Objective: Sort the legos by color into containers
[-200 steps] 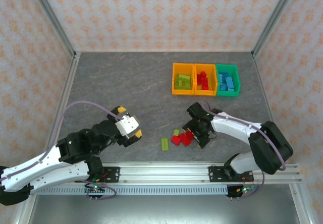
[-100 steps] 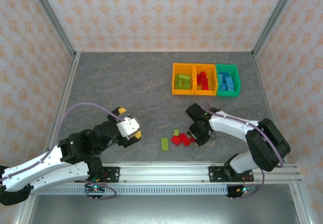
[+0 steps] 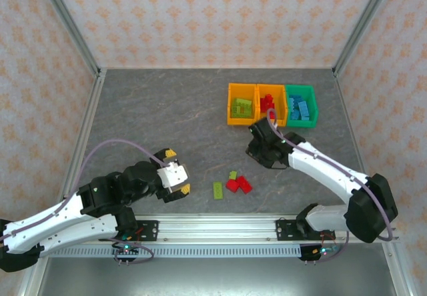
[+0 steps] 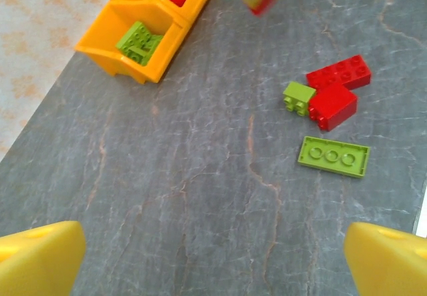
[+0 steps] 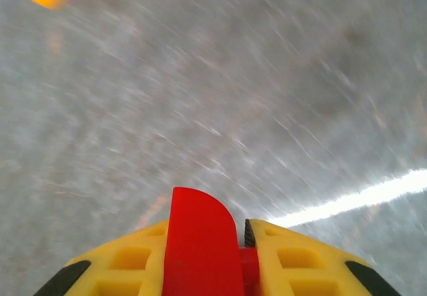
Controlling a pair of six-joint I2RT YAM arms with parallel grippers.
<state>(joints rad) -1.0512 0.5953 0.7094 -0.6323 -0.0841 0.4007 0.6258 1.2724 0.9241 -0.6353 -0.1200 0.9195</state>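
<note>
My right gripper (image 3: 259, 153) is raised off the table, just in front of the containers. In the right wrist view it (image 5: 213, 243) is shut on a red lego (image 5: 200, 236). On the table lie two red legos (image 3: 239, 185), a small lime brick (image 3: 233, 175) and a flat lime plate (image 3: 218, 190). The left wrist view shows the same group: red legos (image 4: 333, 89), lime brick (image 4: 298, 97), lime plate (image 4: 333, 156). My left gripper (image 3: 179, 171) stands open to their left, nothing between its fingers (image 4: 40, 259).
Three bins stand in a row at the back right: an orange one (image 3: 229, 104) with lime bricks, an orange one (image 3: 271, 85) with red bricks, a green one (image 3: 314, 106) with blue bricks. Cage walls surround the grey table.
The right gripper shut on a red lego at the pile, lifted it and moved back toward the bins. The left gripper shifted slightly nearer and stayed open.
</note>
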